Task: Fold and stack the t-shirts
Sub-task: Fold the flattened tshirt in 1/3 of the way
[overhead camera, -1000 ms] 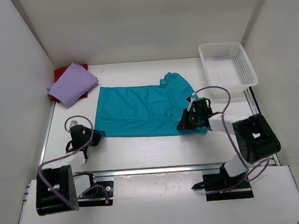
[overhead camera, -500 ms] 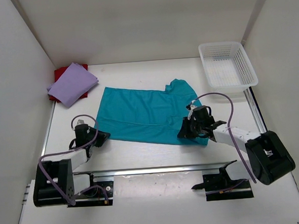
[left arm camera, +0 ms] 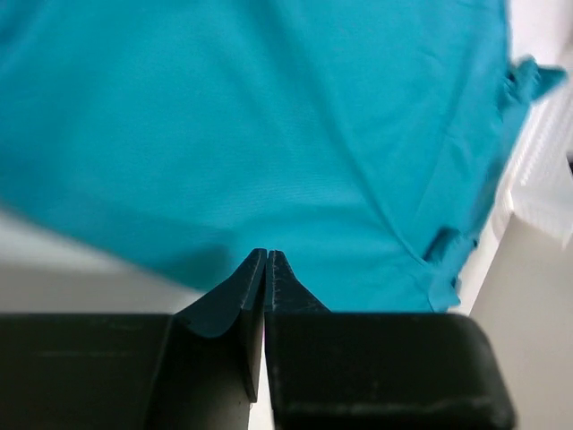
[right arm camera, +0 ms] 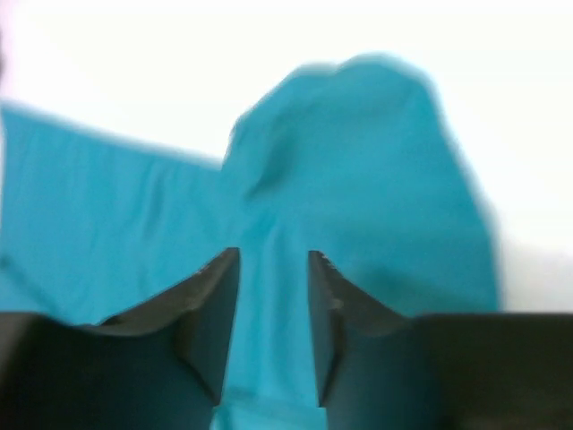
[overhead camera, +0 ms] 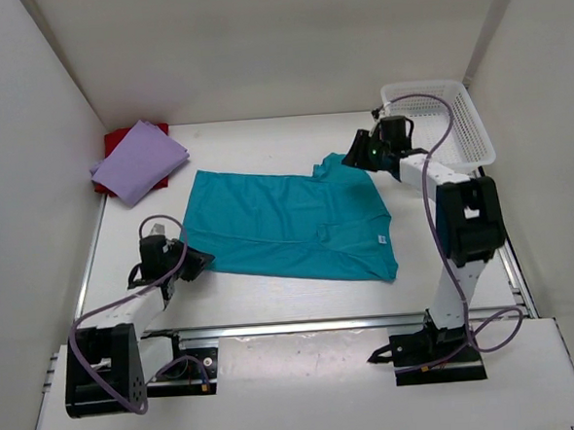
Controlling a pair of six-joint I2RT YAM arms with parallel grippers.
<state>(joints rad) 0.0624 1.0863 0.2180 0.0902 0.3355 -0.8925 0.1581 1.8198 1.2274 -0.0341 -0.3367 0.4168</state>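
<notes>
Holds left arm low at near left, forearm angled right, left end effector [overhead camera: 190, 261] pinched closed, tips meeting. Stretches right arm out to far right, right end effector [overhead camera: 359, 152] parted, fingers [right arm camera: 210, 305] pointing left.

the teal cloth t-shirt [overhead camera: 287, 220] lies spread on the white worktop [overhead camera: 243, 140], with the left gripper [overhead camera: 197, 262] at its near left corner and the right gripper [overhead camera: 356, 152] over its far right sleeve. the white plastic mesh basket [overhead camera: 472, 126] sits just right of the right gripper. far beyond the left gripper, the folded lavender cloth t-shirt [overhead camera: 139, 161] lies on the red cloth t-shirt [overhead camera: 117, 140].
</notes>
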